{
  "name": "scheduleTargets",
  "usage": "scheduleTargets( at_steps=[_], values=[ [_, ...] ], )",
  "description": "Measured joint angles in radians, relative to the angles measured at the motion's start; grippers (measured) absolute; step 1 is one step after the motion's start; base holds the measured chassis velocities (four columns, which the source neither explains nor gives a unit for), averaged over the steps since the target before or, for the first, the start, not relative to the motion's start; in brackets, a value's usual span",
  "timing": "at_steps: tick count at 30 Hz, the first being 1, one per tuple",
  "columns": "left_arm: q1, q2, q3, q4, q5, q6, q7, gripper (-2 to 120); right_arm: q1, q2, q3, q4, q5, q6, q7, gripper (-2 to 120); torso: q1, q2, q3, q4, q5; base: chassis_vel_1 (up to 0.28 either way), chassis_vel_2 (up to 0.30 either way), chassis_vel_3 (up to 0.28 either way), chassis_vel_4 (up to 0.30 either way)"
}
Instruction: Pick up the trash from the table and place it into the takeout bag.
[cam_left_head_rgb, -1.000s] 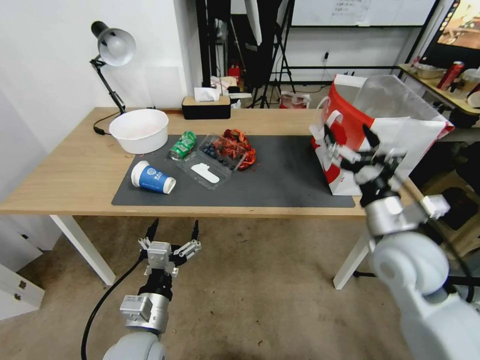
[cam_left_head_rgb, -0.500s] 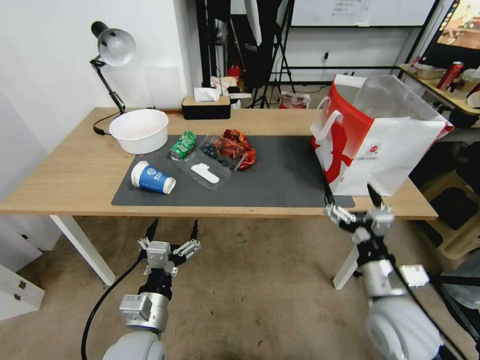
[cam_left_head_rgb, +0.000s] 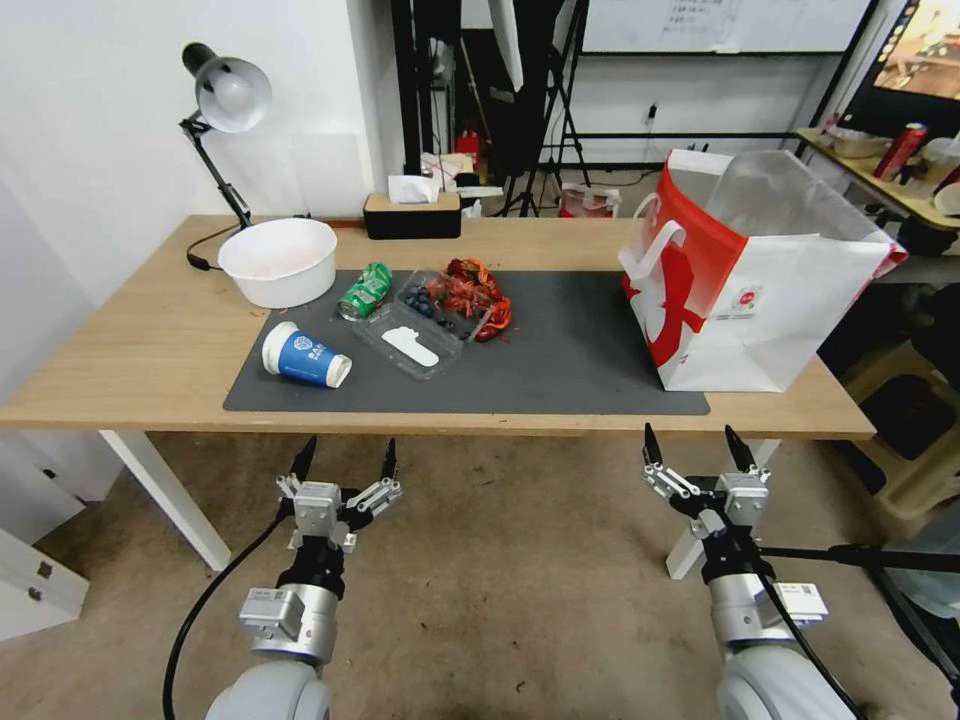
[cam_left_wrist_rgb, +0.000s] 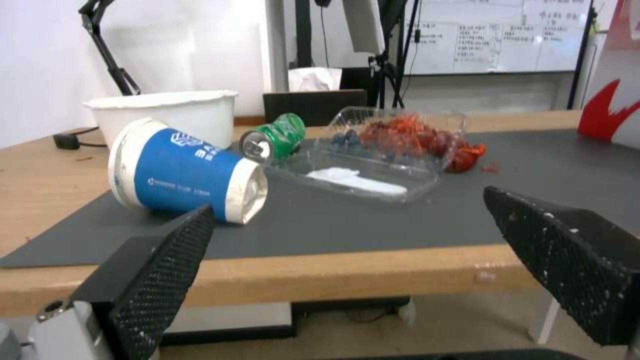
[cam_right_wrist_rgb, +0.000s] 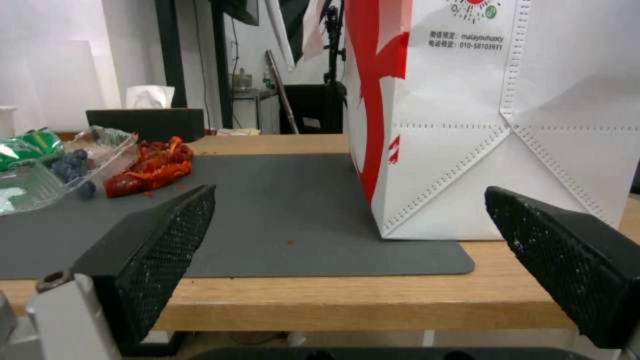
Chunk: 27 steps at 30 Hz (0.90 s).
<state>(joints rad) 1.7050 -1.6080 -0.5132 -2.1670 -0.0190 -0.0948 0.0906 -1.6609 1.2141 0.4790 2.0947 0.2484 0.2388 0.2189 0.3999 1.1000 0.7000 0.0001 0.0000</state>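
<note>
Now both hands are held level in front of the near edge of the tabletop (cam_left_head_rgb: 150, 350), a little above its height, over the floor, w/ nothing in them. Right hand (cam_left_head_rgb: 695, 448) is sitting w/ fingers spread wide, pointing forward toward the takeout bag (cam_left_head_rgb: 790, 300); in the right wrist view its black textured pads (cam_right_wrist_rgb: 167, 240) are framing the bag's white front and red side panel, well apart from it. Left hand (cam_left_head_rgb: 345, 455) is likewise gaping wide, in front of the left part of the dark grey mat (cam_left_head_rgb: 570, 350). Trash is lying on the mat's left half: blue paper cup (cam_left_head_rgb: 305, 356) tipped on its side nearest the left hand, crushed green can (cam_left_head_rgb: 364, 290) behind it, clear clamshell (cam_left_head_rgb: 425, 325) open beside the can w/ blueberries inside, red shells (cam_left_head_rgb: 480, 290) heaped at the clamshell's far-right side. White bowl (cam_left_head_rgb: 278, 260) is standing off the mat's back-left corner, w/ a desk lamp (cam_left_head_rgb: 225, 100) behind it and a tissue box (cam_left_head_rgb: 412, 212) at the far edge. Bag is standing upright on the mat's right end, mouth open, foil lining showing.
</note>
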Motion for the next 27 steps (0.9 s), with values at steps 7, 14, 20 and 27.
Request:
scheduleTargets(
  at_steps=[7, 14, 20, 27],
  values=[
    [-0.077, 0.035, -0.001, 0.003, -0.063, 0.065, -0.051, 100, 0.007, -0.002, -0.004, 0.004, -0.001, -0.01, 0.0, 100, 0.0, 0.0, 0.0, -0.0001, 0.0, 0.0, 0.0, 0.0, 0.0],
    [-0.189, 0.119, -0.005, 0.018, -0.217, 0.182, -0.129, 100, 0.017, -0.003, -0.006, 0.011, -0.002, -0.025, 0.0, 100, 0.0, 0.0, 0.0, -0.0001, -0.0003, 0.0, 0.0, 0.0, 0.0],
    [-0.27, 0.198, -0.002, 0.024, -0.396, 0.283, -0.226, 100, 0.02, 0.002, -0.012, 0.015, -0.01, -0.029, 0.001, 100, 0.0, 0.0, 0.0, -0.0001, -0.0002, 0.0, 0.0, 0.0, 0.0],
    [-0.365, 0.292, 0.0, 0.031, -0.648, 0.402, -0.421, 99, 0.02, 0.014, -0.023, 0.018, -0.025, -0.032, 0.005, 100, 0.0, 0.0, 0.0, -0.0001, -0.0001, 0.0, 0.0, 0.0, 0.0]
  ],
)
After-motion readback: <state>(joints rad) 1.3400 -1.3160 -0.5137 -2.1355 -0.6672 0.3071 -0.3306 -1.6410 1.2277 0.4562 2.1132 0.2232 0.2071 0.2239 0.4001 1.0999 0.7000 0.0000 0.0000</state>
